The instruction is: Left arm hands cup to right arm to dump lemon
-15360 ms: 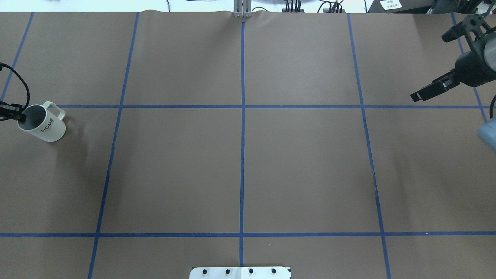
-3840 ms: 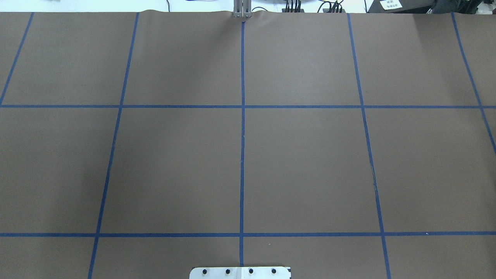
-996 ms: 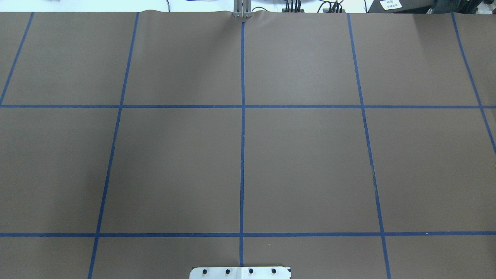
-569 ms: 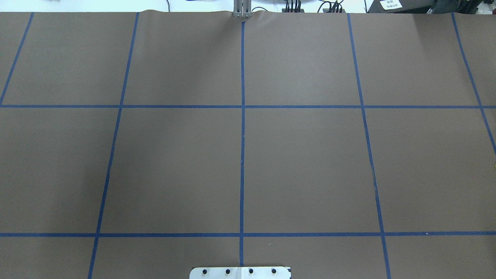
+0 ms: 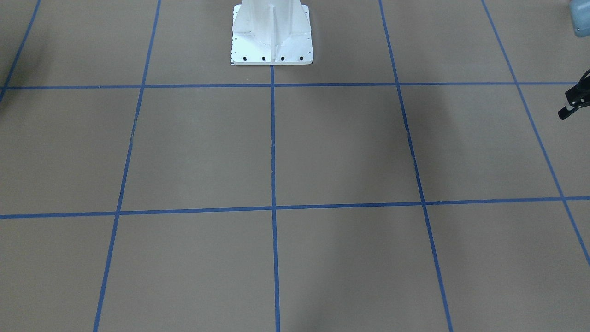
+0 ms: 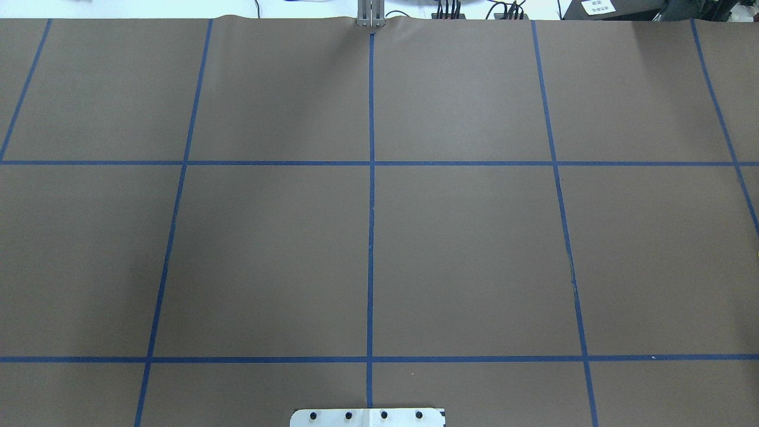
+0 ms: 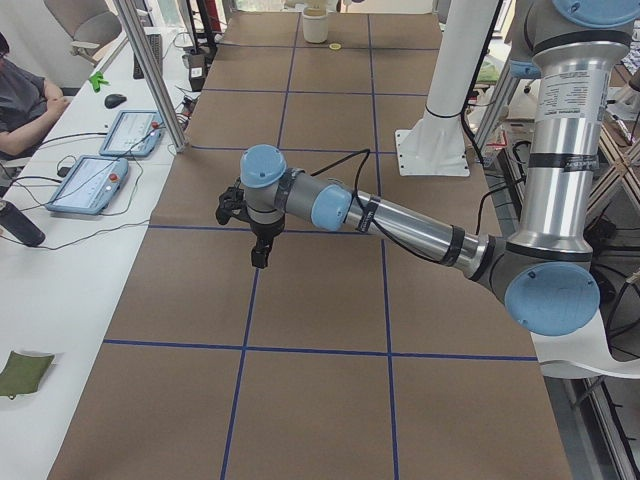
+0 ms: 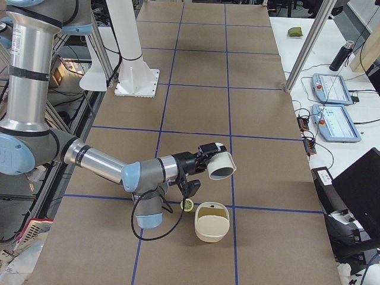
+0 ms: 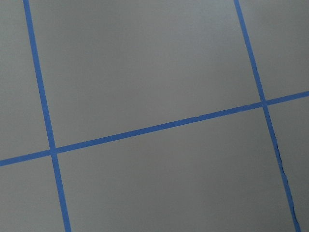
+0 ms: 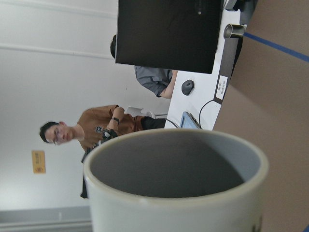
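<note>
Cup [image 8: 221, 165] sits off the table [image 6: 474, 255] at the tip of the right gripper [image 8: 209, 153], out over the table's right end, beyond what my overhead view covers. It is tipped onto its side, with its mouth turned partly toward the right wrist camera. In the right wrist view its rim fills the lower part of the picture, and the grey inside has nothing in it that I can see. That gripper shows only in the side view, so I cannot tell how far its fingers are closed around the cup. Lemon [image 8: 187, 205] is down on the table below the gripper, on a tape line [image 6: 371, 237] and just beside a cream tub [image 8: 211, 228] that stands upright with its mouth up. The cup is above the tub and apart from it. Left arm [image 7: 410, 225] reaches high over the table's left end, with the left gripper [image 7: 259, 258] hanging fingers-down above the surface. I see nothing in its fingers, but I cannot tell whether they are spread or closed. The front-facing view catches only a black sliver of it at the right edge. The left wrist view shows only brown table and tape lines. The white pedestal [image 5: 272, 32] stands at the robot's edge, midway along the table.
</note>
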`<state>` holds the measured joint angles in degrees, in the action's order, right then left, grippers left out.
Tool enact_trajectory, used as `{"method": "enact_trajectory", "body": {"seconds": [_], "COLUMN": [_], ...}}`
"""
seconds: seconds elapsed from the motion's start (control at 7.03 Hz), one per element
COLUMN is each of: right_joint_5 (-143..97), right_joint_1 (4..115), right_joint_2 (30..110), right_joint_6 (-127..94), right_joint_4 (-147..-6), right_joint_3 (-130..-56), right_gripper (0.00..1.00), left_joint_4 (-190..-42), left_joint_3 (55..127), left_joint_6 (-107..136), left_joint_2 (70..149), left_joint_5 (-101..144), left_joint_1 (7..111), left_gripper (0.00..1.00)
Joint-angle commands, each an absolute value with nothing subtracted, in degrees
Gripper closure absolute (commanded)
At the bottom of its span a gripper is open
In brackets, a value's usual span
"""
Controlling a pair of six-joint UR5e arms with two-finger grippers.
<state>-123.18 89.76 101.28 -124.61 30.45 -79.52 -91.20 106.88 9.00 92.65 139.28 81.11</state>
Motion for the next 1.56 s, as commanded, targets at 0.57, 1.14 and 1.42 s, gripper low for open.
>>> {"method": "enact_trajectory", "body": {"seconds": [0.57,1.14,1.42], "right_joint_5": [-130.52,-129.38,-126.67], "right_joint_1": [77.01,71.37,69.27], "right_joint_2": [92.92,80.02,76.65], "right_joint_6": [-63.28,-38.69,-38.67], "right_joint_4": [6.72,-8.57,-11.59], "right_joint_3": [-83.93,-84.11,-84.20], "right_gripper": [0.85,0.87,0.87], "left_joint_4": [-91.23,-91.41,-91.85], "left_joint_3": [107.49,106.44,106.35], "left_joint_6": [26.15,41.81,44.38], "left_joint_2": [100.53,110.81,113.19], "left_joint_5": [144.21,147.47,147.13], "left_joint_1": [78.23,71.74,67.61], "left_gripper": [0.00,0.00,0.00]}}
